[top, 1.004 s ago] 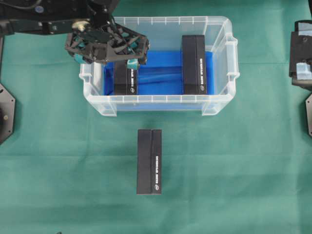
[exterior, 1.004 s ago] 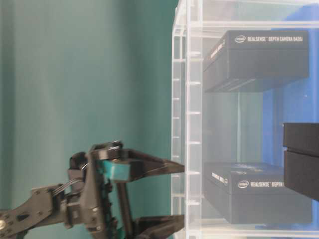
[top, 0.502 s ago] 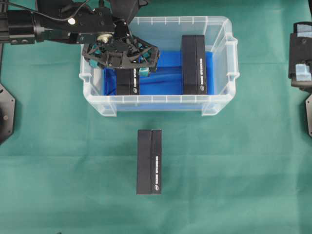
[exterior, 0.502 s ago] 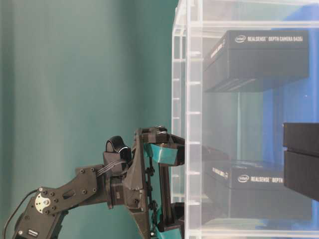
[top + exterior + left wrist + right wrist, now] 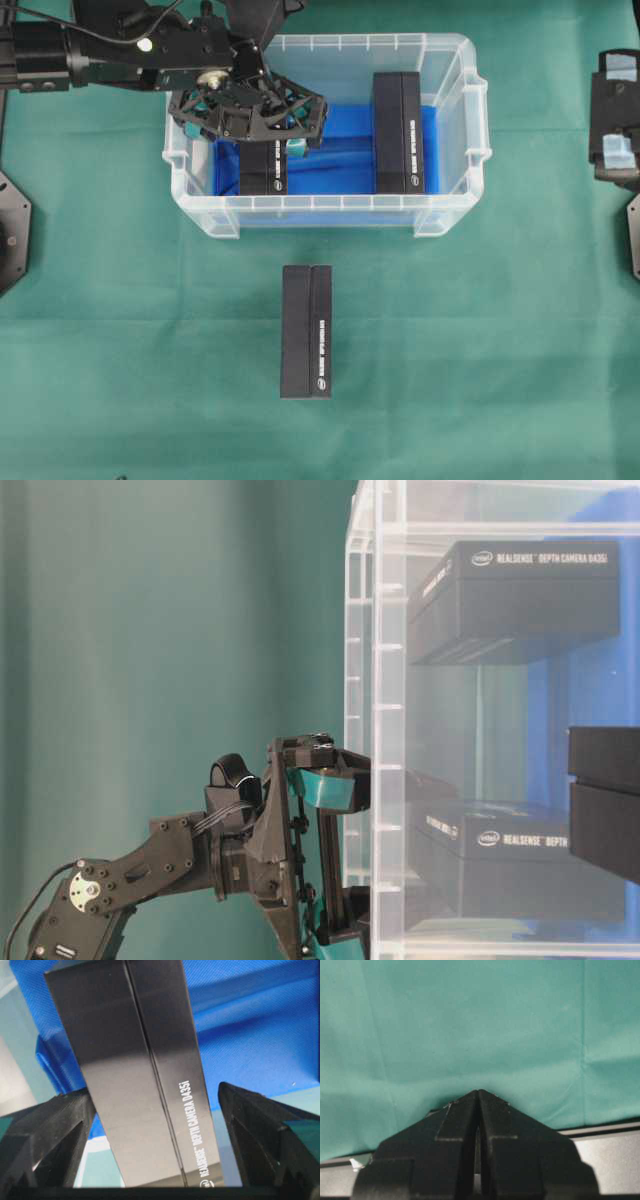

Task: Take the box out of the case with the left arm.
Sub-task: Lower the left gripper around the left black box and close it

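Over the last second the left gripper has dropped lower inside the case with little sideways movement, so that it now sits directly over the left-hand box. In the last half second it has barely shifted. The left wrist view shows what that buys: the box lies between the two fingers, with the jaws spread wide and a visible gap on the right side, so nothing is clamped yet. On the left side the finger is very close to the box; contact there cannot be made out. The jaws seem to have just begun to narrow.

The box lies on the blue liner at the left end of the case. A second box lies toward the case's right end, and a third lies on the green cloth in front of the case.

Judged from this, the approach is finished and the squeeze is the step in hand; the lift out has not begun.

The right gripper is parked well to the right of the case, its fingers pressed together on nothing.
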`<act>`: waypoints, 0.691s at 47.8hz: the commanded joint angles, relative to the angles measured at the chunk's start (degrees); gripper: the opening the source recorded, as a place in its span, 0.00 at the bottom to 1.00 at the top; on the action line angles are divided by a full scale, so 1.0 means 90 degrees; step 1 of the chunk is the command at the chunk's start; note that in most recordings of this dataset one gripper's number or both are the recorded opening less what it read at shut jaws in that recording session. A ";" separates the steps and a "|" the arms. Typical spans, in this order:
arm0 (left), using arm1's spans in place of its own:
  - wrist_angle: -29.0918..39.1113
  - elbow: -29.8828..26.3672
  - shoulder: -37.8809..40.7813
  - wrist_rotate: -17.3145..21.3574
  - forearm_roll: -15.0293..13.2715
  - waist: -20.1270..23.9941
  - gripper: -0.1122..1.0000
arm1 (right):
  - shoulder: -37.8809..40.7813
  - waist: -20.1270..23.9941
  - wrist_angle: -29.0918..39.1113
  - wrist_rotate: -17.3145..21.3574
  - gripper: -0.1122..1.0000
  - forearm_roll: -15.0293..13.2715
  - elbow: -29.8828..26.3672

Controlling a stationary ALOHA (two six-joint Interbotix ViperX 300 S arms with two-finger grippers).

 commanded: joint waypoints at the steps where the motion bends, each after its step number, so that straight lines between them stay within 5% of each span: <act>1: -0.0117 0.0020 0.0020 -0.0010 -0.0068 0.0000 0.89 | -0.0010 0.0010 -0.0029 0.0000 0.10 0.0010 -0.0059; 7: -0.0020 0.0029 0.0000 -0.0078 -0.0107 -0.0039 0.67 | -0.0010 0.0010 -0.0029 0.0000 0.10 0.0010 -0.0049; 33: 0.0273 0.0195 -0.0205 -0.0107 -0.0107 -0.0107 0.67 | 0.0000 0.0010 -0.0127 0.0010 0.10 0.0010 -0.0049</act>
